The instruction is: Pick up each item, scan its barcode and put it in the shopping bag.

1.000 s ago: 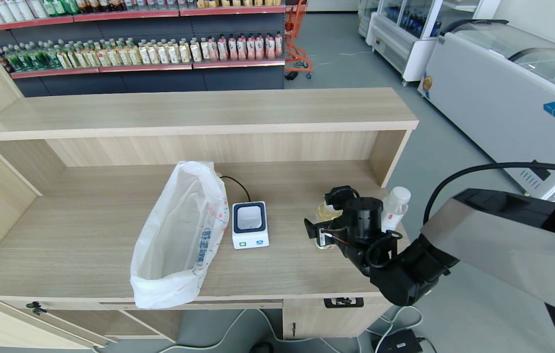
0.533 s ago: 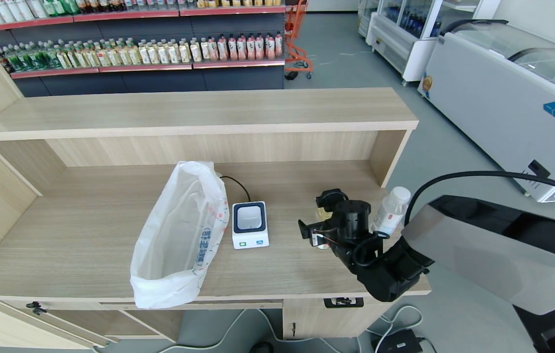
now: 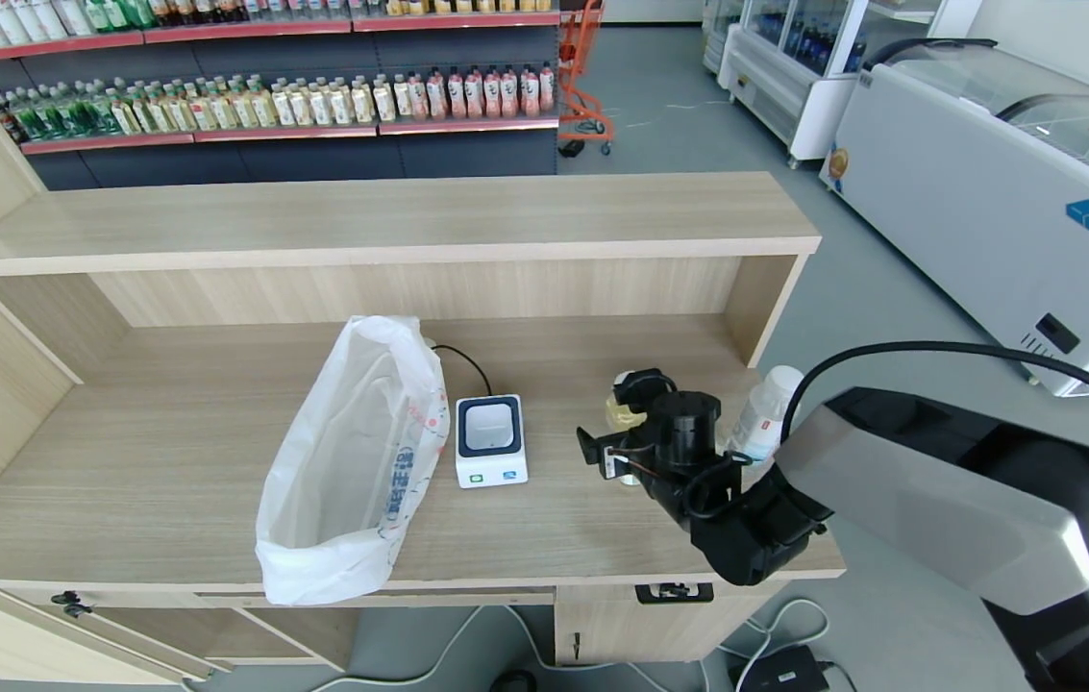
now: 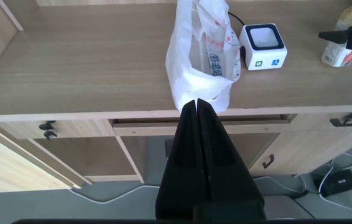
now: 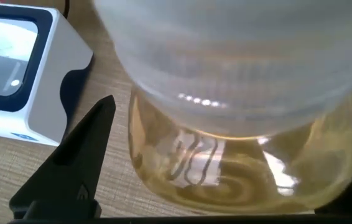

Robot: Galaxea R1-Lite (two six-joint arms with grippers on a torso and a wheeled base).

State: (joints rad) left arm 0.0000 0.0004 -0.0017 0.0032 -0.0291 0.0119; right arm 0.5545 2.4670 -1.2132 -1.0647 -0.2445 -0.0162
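1. In the head view, right of centre, the right gripper [image 3: 617, 430] and its wrist cover most of the bottle [image 3: 618, 413]. Only a yellowish patch and a bit of its base show, and the cap is hard to make out.
2. One black finger [image 5: 70, 174] stands just beside the bottle's wall with a sliver of counter [image 3: 169, 452] between them. The other finger is mostly cut off, so I cannot tell whether the bottle is gripped.
3. Close up, the bottle [image 5: 238, 130] is clear plastic with ribbed rings around its wide body and pale yellow liquid inside.
4. It appears roughly upright, long axis vertical, on the counter right of the scanner [image 3: 491, 440].
5. A second clear bottle [image 3: 761, 408] with a white cap stands further right, half hidden behind the arm's cable.
6. The white shopping bag [image 3: 352, 461] lies left of the scanner, mouth open, long axis running front to back.
7. The left gripper [image 4: 198, 107] hangs in front of the counter edge near the bag [image 4: 201, 56], fingers pressed together on nothing.
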